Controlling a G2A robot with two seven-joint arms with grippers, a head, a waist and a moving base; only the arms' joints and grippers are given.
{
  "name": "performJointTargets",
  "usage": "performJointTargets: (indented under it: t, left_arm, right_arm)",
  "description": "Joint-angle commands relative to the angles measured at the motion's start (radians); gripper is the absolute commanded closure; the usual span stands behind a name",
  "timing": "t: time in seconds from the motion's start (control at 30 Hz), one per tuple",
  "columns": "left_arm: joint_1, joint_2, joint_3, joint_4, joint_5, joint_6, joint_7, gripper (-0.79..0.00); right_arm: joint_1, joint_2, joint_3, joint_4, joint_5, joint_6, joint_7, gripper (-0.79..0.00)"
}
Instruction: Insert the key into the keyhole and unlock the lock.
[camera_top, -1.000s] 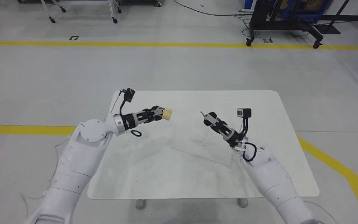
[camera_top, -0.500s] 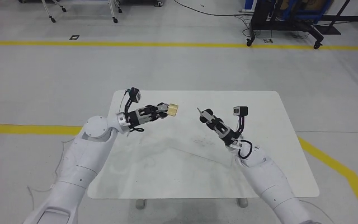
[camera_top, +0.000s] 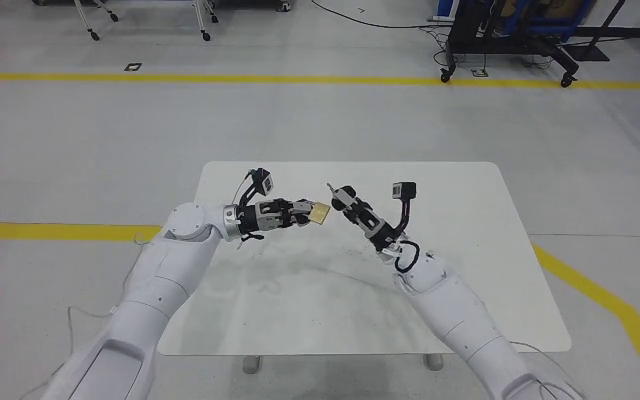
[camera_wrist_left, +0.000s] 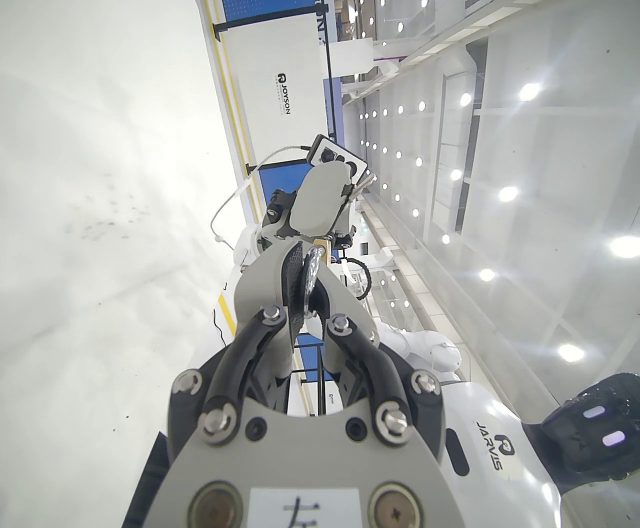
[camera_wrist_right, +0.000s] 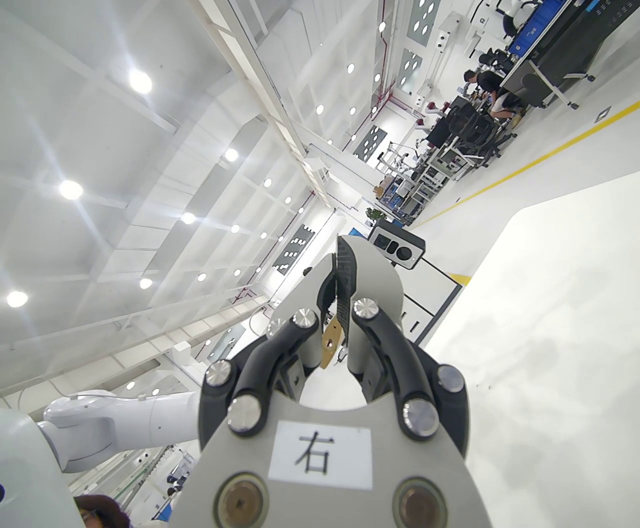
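Note:
My left gripper (camera_top: 303, 212) is shut on a brass padlock (camera_top: 319, 212), held above the middle of the white table (camera_top: 450, 300). In the left wrist view the fingers (camera_wrist_left: 295, 280) clamp the lock's silver shackle (camera_wrist_left: 312, 260). My right gripper (camera_top: 338, 192) is shut on a small silver key (camera_top: 329, 186), just beyond and right of the lock, a small gap apart. The left wrist view has the right gripper (camera_wrist_left: 320, 200) facing the lock, with the key (camera_wrist_left: 365, 182) sticking out at its side. The lock's brass body (camera_wrist_right: 330, 345) appears through the right gripper's (camera_wrist_right: 342, 260) linkage.
Nothing else lies on the tabletop under the arms. A yellow floor line (camera_top: 300, 78) runs past the table's far side, and wheeled frames (camera_top: 510, 45) stand well behind it.
Both arms have swung inward over the table. The lock moved right and the key moved left, so they now sit close together near the middle.

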Motion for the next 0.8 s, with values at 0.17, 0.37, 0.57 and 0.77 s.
performJointTargets:
  t: [0.17,0.37,0.57,0.77]
  left_arm:
    - [-0.03,-0.02,0.03,0.05,0.008,-0.013,-0.018,0.0]
    - [-0.047,-0.032,0.03,0.09,-0.008,-0.014,0.001,0.0]
    - [-0.059,-0.041,0.026,0.126,-0.023,0.014,0.021,0.0]
    - [-0.084,-0.055,0.03,0.175,-0.069,0.155,0.003,0.0]
  right_arm:
    - [0.008,-0.009,-0.003,0.026,0.018,-0.016,0.026,0.0]
    - [-0.009,0.002,0.003,0.001,0.062,-0.036,0.172,0.0]
    - [-0.052,0.02,0.071,-0.051,0.111,-0.066,0.192,0.0]
    - [-0.087,0.033,0.119,-0.097,0.082,-0.065,0.177,0.0]
